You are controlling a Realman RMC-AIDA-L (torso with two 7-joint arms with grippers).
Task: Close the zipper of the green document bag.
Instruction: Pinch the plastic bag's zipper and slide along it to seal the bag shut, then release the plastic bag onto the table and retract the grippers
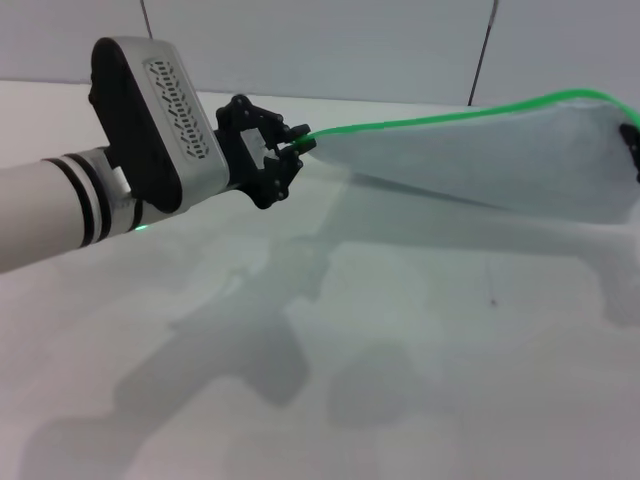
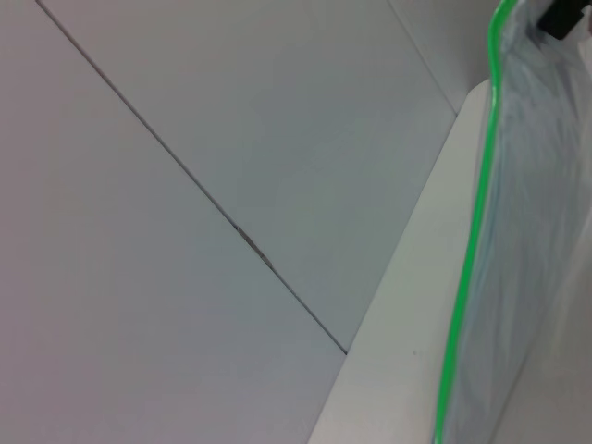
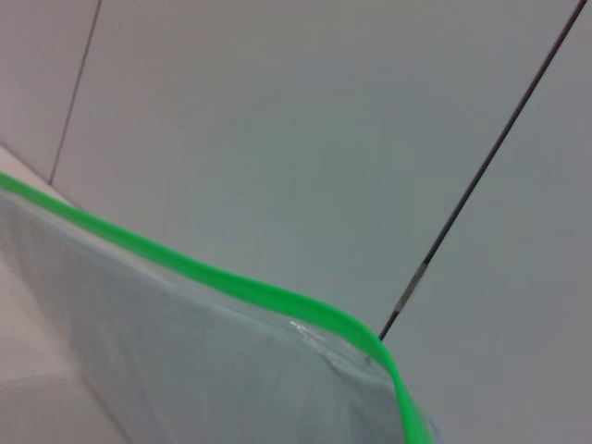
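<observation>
The green document bag (image 1: 500, 165), translucent pale blue-grey, hangs in the air above the table, stretched between both arms. The zipper (image 1: 450, 115) runs as a bright green strip along its upper edge. At the strip's left end my left gripper (image 1: 296, 148) is shut on the zipper; I cannot make out the slider. My right gripper (image 1: 632, 150) shows only as a black part at the right picture edge, shut on the bag's right end. In the left wrist view the zipper (image 2: 472, 240) leads up toward the right gripper (image 2: 560, 18). The right wrist view shows the zipper (image 3: 213, 275) bending round the bag's corner.
The white table (image 1: 400, 350) lies below the bag, carrying only the arms' shadows. Behind it stands a grey panelled wall (image 1: 330, 40) with dark seams. The table's far edge (image 2: 407, 277) meets the wall.
</observation>
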